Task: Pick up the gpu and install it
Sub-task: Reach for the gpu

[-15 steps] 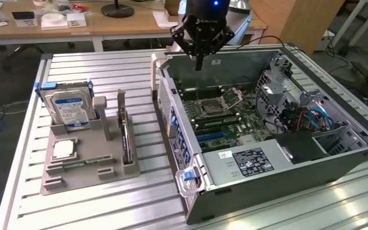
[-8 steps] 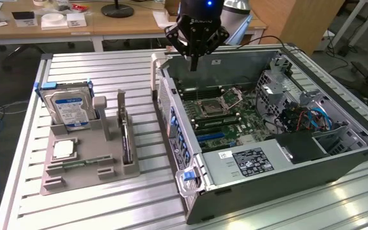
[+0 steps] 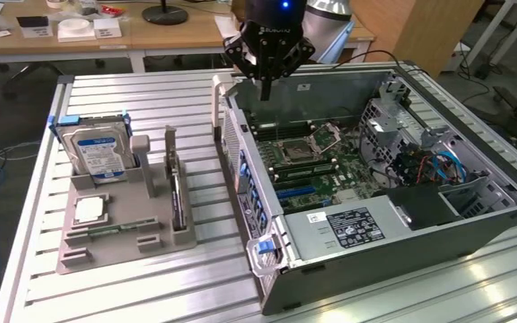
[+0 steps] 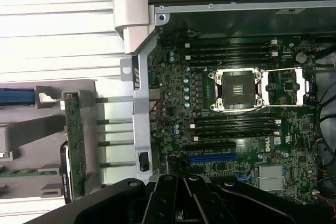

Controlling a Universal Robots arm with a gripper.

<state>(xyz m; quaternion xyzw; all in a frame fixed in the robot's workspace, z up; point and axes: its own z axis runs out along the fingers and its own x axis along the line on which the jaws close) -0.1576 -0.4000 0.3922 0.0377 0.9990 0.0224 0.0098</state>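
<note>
1. Nearest in the exterior view, the power supply (image 3: 353,225) is seen at six o'clock inside the open computer case (image 3: 375,269).
2. The gpu (image 3: 176,195) is stood on edge in the grey holder tray (image 3: 106,252), at nine o'clock from the case, untouched.
3. The hard drive (image 3: 99,153) is kept upright at ten o'clock from the gpu.
4. Farthest, the gripper (image 3: 265,94) is hung above the case's twelve o'clock edge, fingers pressed together, nothing held.
</note>
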